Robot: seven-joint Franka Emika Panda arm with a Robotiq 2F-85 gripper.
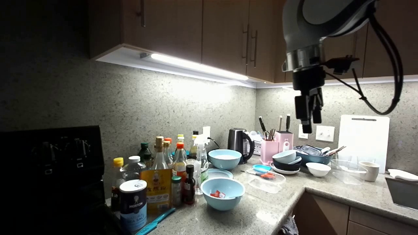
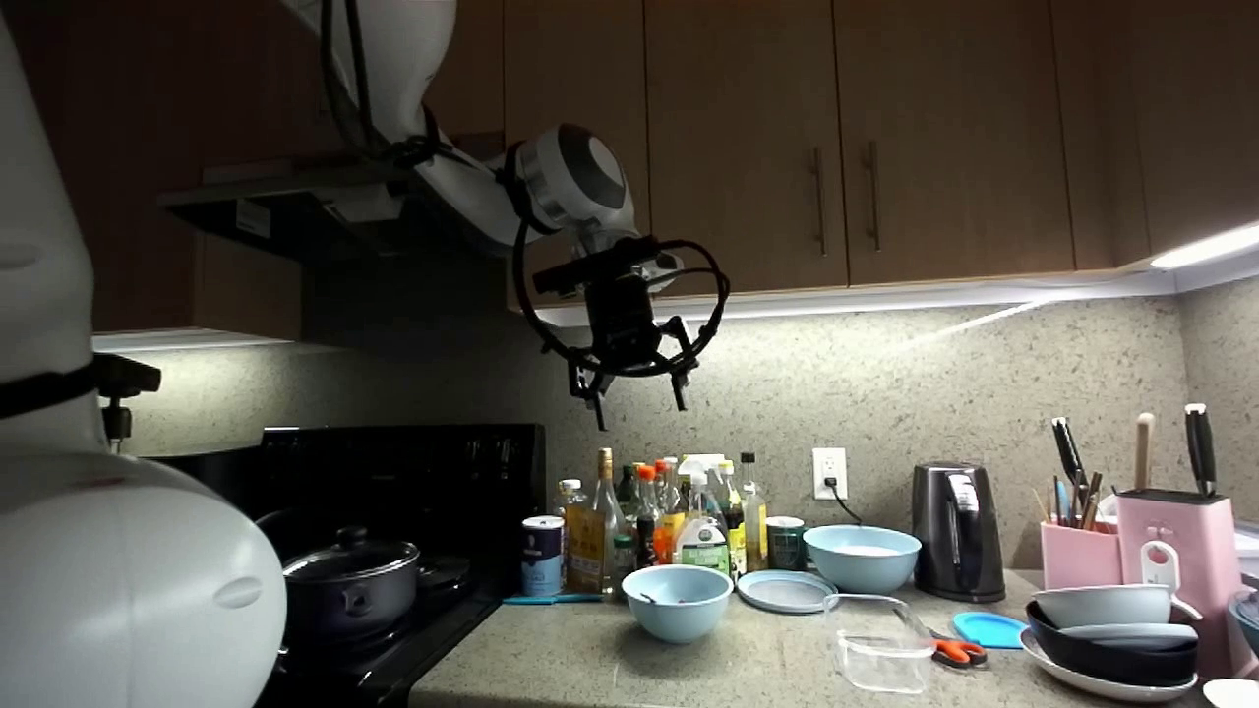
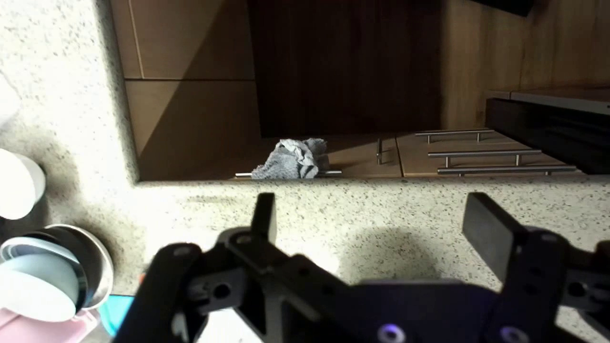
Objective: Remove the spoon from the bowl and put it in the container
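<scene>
A light blue bowl (image 1: 222, 204) with small red packets (image 1: 217, 194) in it stands near the counter's front, in both exterior views. A thin pale strip lies against its inner rim in an exterior view, and a small dark tip (image 2: 646, 598) shows there in an exterior view; either may be the spoon, too small to be sure. Right of the bowl sits a clear plastic container (image 2: 883, 661). High above the counter hangs my gripper (image 2: 641, 415), its fingers (image 3: 493, 236) wide apart with nothing between them. Bowl and spoon are out of the wrist view.
Behind stands a similar bowl (image 2: 863, 560) beside the kettle (image 2: 956, 531). Several bottles (image 1: 180, 160) line the back wall. Orange-handled scissors (image 2: 959, 651) lie next to the container, stacked dishes (image 1: 285, 156) farther right. Upper cabinets (image 2: 738, 147) are behind the arm. A turquoise knife (image 1: 156, 222) lies left.
</scene>
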